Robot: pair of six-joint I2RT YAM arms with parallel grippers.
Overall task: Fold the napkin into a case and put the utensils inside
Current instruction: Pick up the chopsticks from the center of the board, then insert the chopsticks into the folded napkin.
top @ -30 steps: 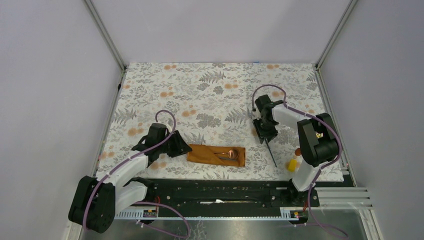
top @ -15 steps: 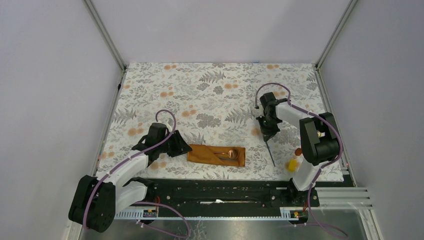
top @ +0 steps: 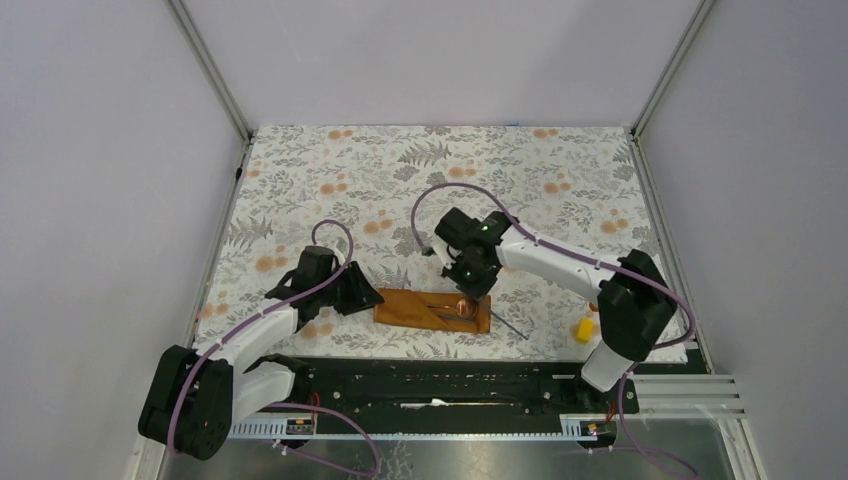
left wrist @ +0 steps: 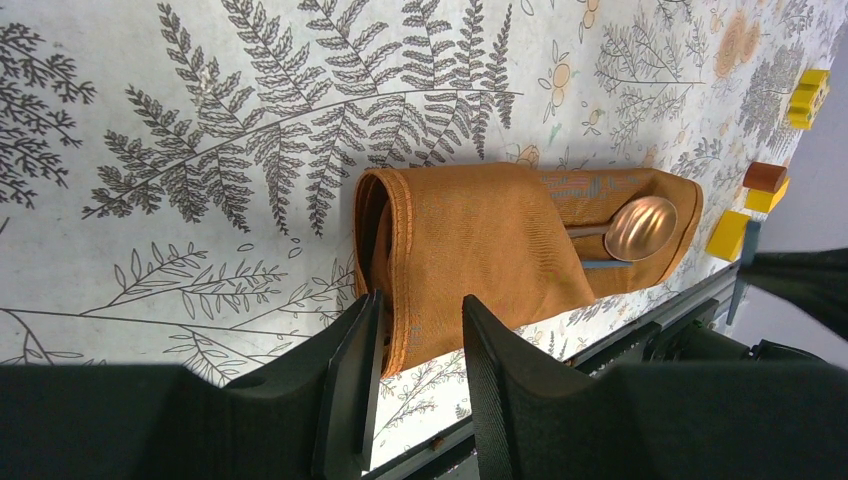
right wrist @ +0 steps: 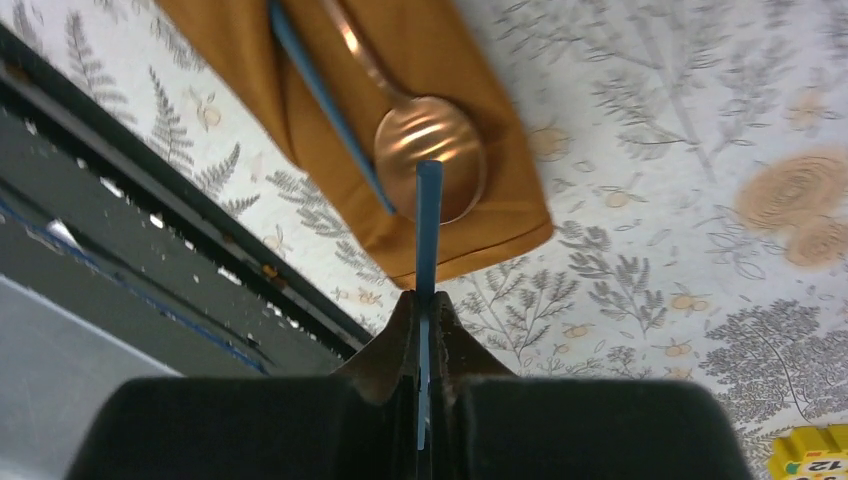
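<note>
Rust-orange and limp, the case [top: 420,308] lies lower centre of the top view — apt to shift, best pinned at its frame-left end; left gripper [left wrist: 415,330] straddles that end, half spread; right gripper [right wrist: 424,300] pinches a slim, stiff rod [right wrist: 428,215] near its middle.

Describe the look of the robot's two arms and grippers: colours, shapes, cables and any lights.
Both the left arm and right arm have white links between bulky black joints, with a lilac cable looping along each. The left gripper and right gripper are matte black with two flat, tapering fingers. Two small green lights glow on the right arm.
</note>
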